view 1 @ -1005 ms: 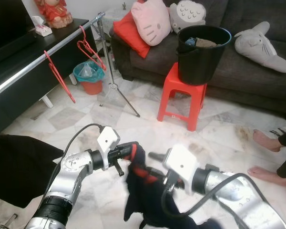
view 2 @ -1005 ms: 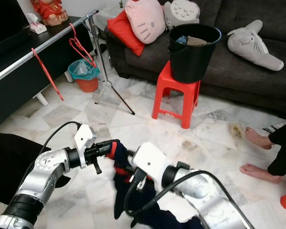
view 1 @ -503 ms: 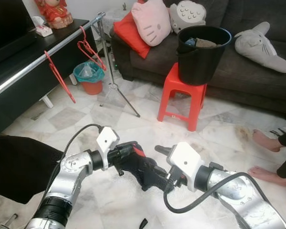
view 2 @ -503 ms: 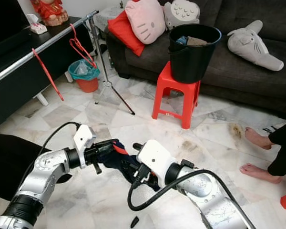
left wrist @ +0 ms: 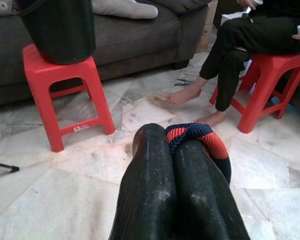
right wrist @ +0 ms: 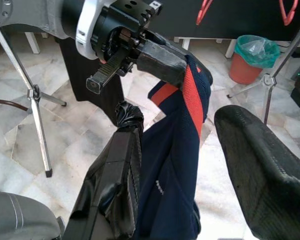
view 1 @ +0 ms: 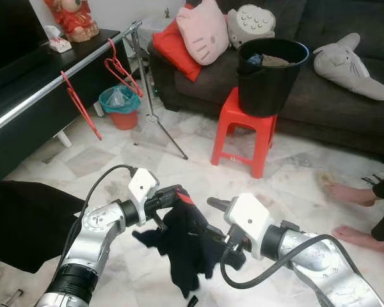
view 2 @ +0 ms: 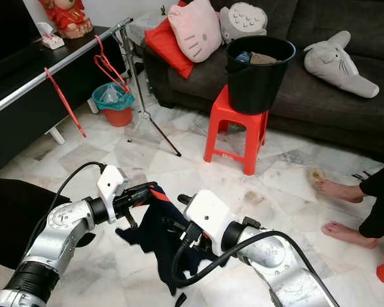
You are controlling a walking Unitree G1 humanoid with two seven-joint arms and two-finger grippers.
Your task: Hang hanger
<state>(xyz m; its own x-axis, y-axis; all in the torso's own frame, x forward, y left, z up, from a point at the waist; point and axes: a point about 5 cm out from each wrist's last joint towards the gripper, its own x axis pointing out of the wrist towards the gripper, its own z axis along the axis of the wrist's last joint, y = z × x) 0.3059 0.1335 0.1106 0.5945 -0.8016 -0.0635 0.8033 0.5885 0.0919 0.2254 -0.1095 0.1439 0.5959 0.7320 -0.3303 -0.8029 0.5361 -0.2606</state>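
My left gripper (view 1: 177, 195) is shut on the red-striped collar of a navy garment (view 1: 187, 246), which hangs from it above the floor. In the left wrist view the closed fingers (left wrist: 155, 175) pinch the red and navy collar (left wrist: 202, 137). My right gripper (right wrist: 190, 165) is open just beside it, and the hanging garment (right wrist: 172, 165) passes between its two fingers, resting against one of them. Two red hangers (view 1: 81, 105) (view 1: 120, 67) hang on the silver rail (view 1: 48, 89) at the far left.
A red stool (view 1: 243, 131) carrying a black bucket (view 1: 269, 73) stands ahead, in front of a dark sofa (view 1: 345, 96). The rail's tripod foot (view 1: 160, 121) and a teal bin (view 1: 120, 102) are left of it. A person's bare feet (view 1: 352, 192) are at the right. Black cloth (view 1: 19, 220) lies near left.
Half a second ago the garment was bunched tight between both grippers; now it hangs loose and longer from my left gripper. The person's foot has shifted.
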